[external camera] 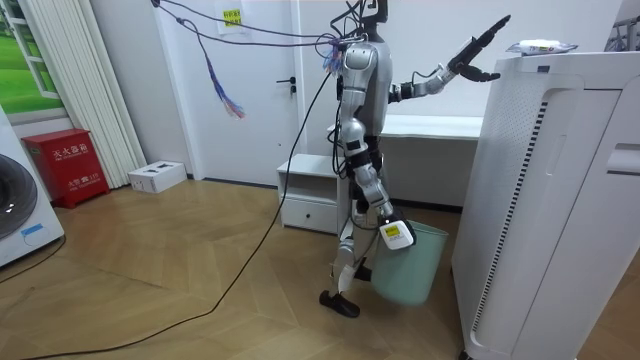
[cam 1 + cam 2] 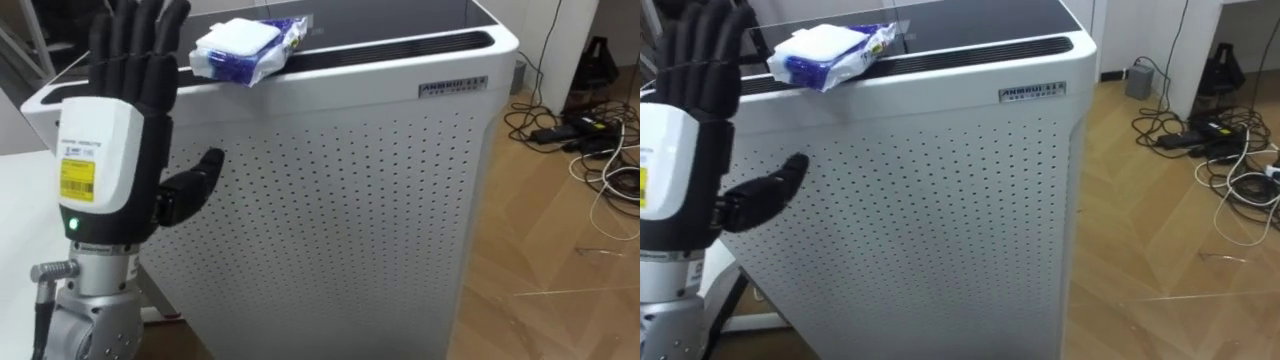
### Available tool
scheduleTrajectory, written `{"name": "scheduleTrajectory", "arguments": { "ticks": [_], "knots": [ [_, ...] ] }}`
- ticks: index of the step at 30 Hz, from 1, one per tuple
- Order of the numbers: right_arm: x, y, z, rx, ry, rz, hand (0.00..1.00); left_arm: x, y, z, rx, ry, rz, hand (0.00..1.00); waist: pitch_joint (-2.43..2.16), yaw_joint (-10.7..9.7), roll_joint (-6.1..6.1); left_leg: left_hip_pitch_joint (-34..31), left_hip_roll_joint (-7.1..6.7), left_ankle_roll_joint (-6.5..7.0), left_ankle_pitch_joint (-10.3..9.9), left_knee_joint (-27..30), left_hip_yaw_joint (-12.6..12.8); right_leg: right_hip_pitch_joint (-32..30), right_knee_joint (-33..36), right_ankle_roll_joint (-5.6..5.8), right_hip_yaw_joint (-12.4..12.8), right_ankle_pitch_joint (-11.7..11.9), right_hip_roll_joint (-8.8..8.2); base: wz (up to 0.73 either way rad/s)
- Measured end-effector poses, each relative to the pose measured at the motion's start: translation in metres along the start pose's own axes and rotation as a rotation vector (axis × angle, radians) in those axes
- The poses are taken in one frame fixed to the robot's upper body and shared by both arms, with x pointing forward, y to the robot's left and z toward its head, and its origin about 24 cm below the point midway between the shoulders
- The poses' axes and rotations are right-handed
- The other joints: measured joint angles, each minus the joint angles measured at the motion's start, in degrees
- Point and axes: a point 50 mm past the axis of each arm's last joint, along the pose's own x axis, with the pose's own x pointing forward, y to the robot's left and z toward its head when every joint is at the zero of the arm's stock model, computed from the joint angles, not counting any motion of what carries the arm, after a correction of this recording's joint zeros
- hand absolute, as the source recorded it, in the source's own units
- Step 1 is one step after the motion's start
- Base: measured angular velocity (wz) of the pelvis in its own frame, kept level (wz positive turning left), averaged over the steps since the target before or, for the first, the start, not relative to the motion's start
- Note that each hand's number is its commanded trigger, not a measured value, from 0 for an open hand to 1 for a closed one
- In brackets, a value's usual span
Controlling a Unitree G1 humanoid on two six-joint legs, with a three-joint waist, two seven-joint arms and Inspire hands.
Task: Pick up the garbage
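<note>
Garbage to collect is a blue-and-white plastic packet. It lies on top of the tall white air purifier, just right of and beyond my left hand's fingertips, with its near end at the front edge. The left hand is raised beside the purifier's corner and released: fingers straight up, thumb sticking out toward the perforated front, holding nothing.

To do this well I'd lift the hand until the palm clears the top edge, then slide it right so the packet sits between thumb and fingers, and close slowly. The film looks light and slippery, so a shove from straight fingers would likely push it back across the glossy dark top, away from the hand. Pinching the near end seems safest.

In the room view the right hand hangs low at the rim of a green bin; I cannot tell its grip.
</note>
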Motion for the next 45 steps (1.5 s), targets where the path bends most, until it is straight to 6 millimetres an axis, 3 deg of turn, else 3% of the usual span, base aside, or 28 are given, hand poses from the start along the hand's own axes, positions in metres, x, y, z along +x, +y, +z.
{"name": "scheduleTrajectory", "arguments": {
  "ticks": [9,15,25,33,42,45],
  "knots": [
    [0.000,0.003,-0.002,0.007,0.004,0.022,1.00,0.005,0.005,0.005,-0.004,-0.024,0.031,0.00,-0.04,0.0,-0.63,0.7,0.00,0.00,0.0,-0.1,0.0,0.6,0.1,0.00,-0.4,0.0,-0.05,0.00],
    [0.000,0.006,-0.003,0.009,0.008,0.034,1.00,0.007,0.007,0.007,-0.003,-0.031,0.042,0.00,-0.69,0.0,-1.47,1.1,0.02,0.01,0.0,0.0,0.1,1.0,0.1,0.00,-0.3,0.0,-0.04,0.00],
    [0.000,0.005,-0.002,0.002,0.016,0.049,1.00,0.016,0.004,0.010,-0.001,-0.035,0.015,0.00,-0.61,-0.1,-1.52,1.2,0.10,0.05,0.0,0.1,0.3,1.0,0.2,0.01,0.2,0.0,-0.18,0.00],
    [0.000,-0.004,0.001,-0.012,0.012,0.032,1.00,0.015,-0.001,0.010,0.008,-0.050,-0.075,0.00,0.24,-0.2,-0.44,0.9,0.10,0.06,0.0,0.0,0.5,0.9,0.1,0.02,0.3,0.0,-0.17,0.00],
    [0.001,-0.008,0.015,-0.067,-0.038,0.031,1.00,0.050,0.000,0.009,0.025,-0.100,-0.129,0.00,0.02,-0.2,0.78,0.1,-0.05,0.06,0.0,0.0,0.5,0.1,0.2,0.02,0.5,0.0,-0.17,0.00],
    [0.001,-0.012,0.016,-0.078,-0.040,0.025,1.00,0.051,-0.001,0.008,0.018,-0.114,-0.174,0.00,0.13,0.0,1.44,0.4,-0.10,0.07,0.0,-0.3,0.5,0.5,0.1,0.05,0.5,0.0,-0.19,0.01]
  ]
}}
